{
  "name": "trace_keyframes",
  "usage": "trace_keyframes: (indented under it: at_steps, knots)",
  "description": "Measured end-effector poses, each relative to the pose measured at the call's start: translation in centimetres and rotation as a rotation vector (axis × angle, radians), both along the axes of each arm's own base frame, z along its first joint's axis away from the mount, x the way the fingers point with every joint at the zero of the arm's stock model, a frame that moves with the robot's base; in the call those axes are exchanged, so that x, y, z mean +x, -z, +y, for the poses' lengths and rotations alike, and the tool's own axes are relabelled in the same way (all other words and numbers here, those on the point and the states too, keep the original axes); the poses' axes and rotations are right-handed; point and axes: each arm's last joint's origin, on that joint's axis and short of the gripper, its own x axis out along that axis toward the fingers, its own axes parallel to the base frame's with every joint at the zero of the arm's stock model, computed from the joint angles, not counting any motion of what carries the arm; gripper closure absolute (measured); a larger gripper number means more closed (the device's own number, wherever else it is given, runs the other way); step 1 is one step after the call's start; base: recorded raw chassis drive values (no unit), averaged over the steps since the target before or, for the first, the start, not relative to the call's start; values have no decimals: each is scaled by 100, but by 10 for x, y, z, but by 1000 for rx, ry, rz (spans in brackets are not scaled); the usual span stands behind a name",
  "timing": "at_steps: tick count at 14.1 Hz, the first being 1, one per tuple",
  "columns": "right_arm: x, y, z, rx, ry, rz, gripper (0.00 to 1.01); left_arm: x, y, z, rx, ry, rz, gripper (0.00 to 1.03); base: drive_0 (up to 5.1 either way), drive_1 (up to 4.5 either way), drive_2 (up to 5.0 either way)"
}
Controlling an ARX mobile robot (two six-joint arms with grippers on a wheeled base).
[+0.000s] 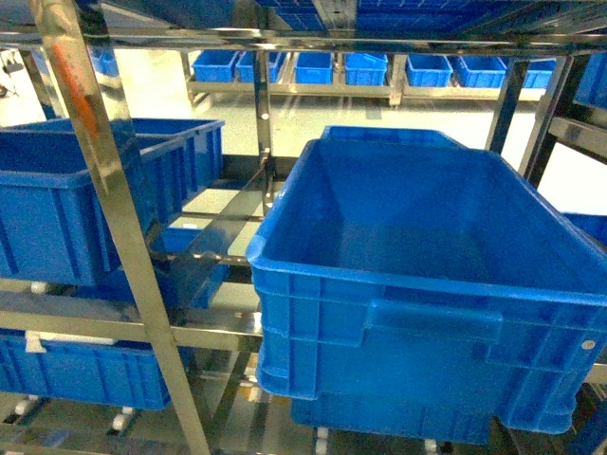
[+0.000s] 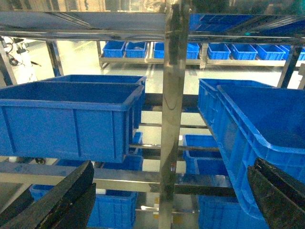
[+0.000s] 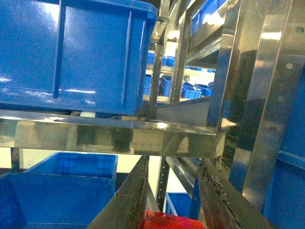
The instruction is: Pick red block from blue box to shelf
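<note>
The red block shows only in the right wrist view, at the bottom edge, held between the two dark fingers of my right gripper, which is shut on it. Just above and ahead of it runs a shiny steel rail of the shelf. My left gripper is open with nothing between its fingers and faces a steel upright. In the head view the shelf post smeared orange-red stands at the left; neither gripper appears there. Blue boxes are in view.
A large royal-blue crate fills the right of the shelf tier, with another to the left. A crate rests on the rail above my right gripper. More crates line a far rack.
</note>
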Motion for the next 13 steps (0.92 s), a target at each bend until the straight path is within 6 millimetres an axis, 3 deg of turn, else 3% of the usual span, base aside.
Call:
trace_keyframes:
  at_steps: [13]
  knots:
    - [1, 2, 0, 10, -14, 21, 74, 0, 0, 0, 0, 0, 0, 5, 0, 0, 0]
